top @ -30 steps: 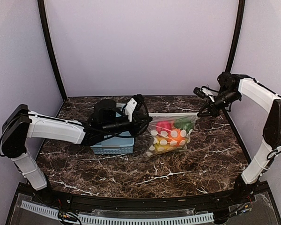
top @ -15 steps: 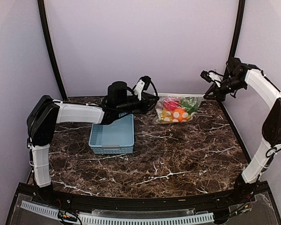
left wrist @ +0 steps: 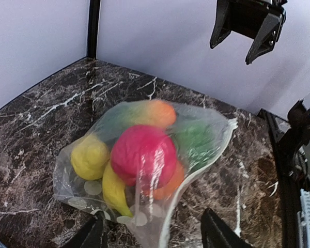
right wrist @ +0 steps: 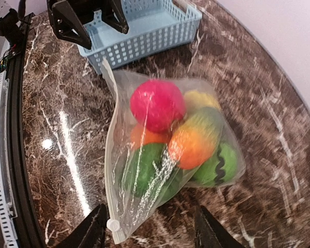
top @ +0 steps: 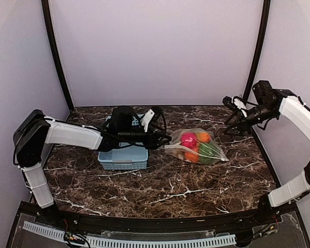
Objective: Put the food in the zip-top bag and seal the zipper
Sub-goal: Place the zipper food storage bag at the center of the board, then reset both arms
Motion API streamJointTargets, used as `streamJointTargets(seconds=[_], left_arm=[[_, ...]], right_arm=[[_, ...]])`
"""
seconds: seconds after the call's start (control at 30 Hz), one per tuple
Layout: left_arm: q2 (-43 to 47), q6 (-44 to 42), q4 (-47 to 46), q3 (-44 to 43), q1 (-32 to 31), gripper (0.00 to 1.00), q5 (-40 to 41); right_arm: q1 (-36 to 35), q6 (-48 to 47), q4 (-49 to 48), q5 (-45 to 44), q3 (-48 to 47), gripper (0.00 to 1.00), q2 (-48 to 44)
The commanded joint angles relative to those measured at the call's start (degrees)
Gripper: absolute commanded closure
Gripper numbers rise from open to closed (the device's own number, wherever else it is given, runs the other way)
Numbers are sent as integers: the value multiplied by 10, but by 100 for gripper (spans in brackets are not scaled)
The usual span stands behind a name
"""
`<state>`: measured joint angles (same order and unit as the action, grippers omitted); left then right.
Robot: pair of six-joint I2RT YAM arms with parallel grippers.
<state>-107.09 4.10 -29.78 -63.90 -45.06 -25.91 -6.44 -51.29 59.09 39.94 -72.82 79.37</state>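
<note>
While the zip-top bag (top: 196,147) lies on the table (top: 144,191) just right of the basket (top: 124,157), food (top: 188,139) inside and zipper (right wrist: 106,155) seemingly closed, the left gripper (right wrist: 104,36) hangs spread and empty at the basket's right edge; the right gripper (left wrist: 232,51), likewise spread, hangs well right.

count | zip-top bag (right wrist: 119,206): 1 | light-blue slotted basket (right wrist: 144,44): 1 | inside the bag: red apple (right wrist: 157,105): 1 | orange pieces (right wrist: 194,142): 2 | green pieces (right wrist: 144,173): at least 2, rest hidden | yellow pear (left wrist: 89,156): 1 | banana (left wrist: 113,191): 1 | arms (top: 72,135): 2 | grippers: 2, left gripper (right wrist: 104,36) + right gripper (left wrist: 235,50)
</note>
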Motion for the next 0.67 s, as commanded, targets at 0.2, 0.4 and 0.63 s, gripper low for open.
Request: streamJointTargets(seconds=[0.2, 0.4, 0.63], left_arm=[[199, -35, 322, -72, -6, 11, 244], [235, -20, 471, -126, -5, 1, 418], [288, 7, 458, -73, -5, 1, 451]], right_arm=[[58, 252, -168, 57, -78, 1, -27], [85, 438, -326, -37, -61, 1, -60], [85, 478, -365, -45, -23, 1, -79]])
